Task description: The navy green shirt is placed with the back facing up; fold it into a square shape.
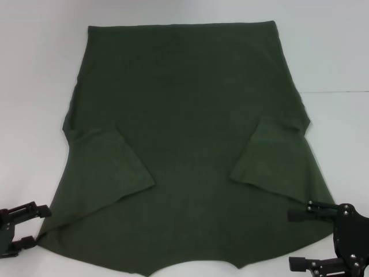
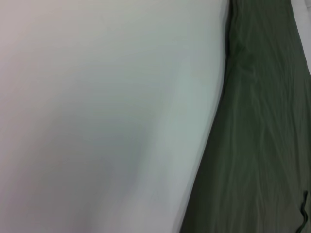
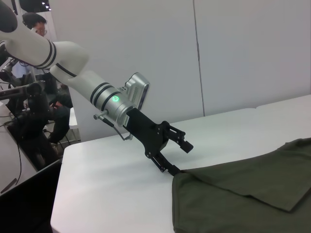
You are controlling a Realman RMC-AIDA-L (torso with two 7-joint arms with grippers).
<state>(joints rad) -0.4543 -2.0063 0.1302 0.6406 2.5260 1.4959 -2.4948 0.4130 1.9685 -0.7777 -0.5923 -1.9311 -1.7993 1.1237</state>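
- While the shirt (image 1: 190, 150) lies spread flat on the white table (image 1: 34, 69), its plain back faces up, with the straight hem at the far edge and the curved neckline at the near edge, closest to the robot.
- Both short sleeves are folded inward onto the body of the shirt: the left sleeve (image 1: 112, 164) lies as a flap over the shirt's left half, and the right sleeve (image 1: 268, 156) lies likewise over its right half.
- The left gripper (image 1: 26, 227) sits at the shirt's near left corner, just beside the shoulder edge; its two black fingers (image 1: 23, 210) stand apart, open, and point toward the cloth.
- In the right wrist view the same left gripper (image 3: 176, 156) shows from the side on its white arm (image 3: 63, 63): the lower finger reaches the corner of the shirt (image 3: 243, 199), whether touching it I cannot tell, and the upper finger is raised clear above it, so nothing is clamped.
- The right gripper (image 1: 301, 239) is at the shirt's near right corner, just beside the shoulder edge; its black fingers (image 1: 305, 212) are spread wide, open, and hold nothing.
- The left wrist view shows only bare table (image 2: 97, 116) beside a rippled side edge of the shirt (image 2: 262, 136).
- Behind the table, in the right wrist view, a person (image 3: 34, 24) sits near a plain wall (image 3: 243, 53).
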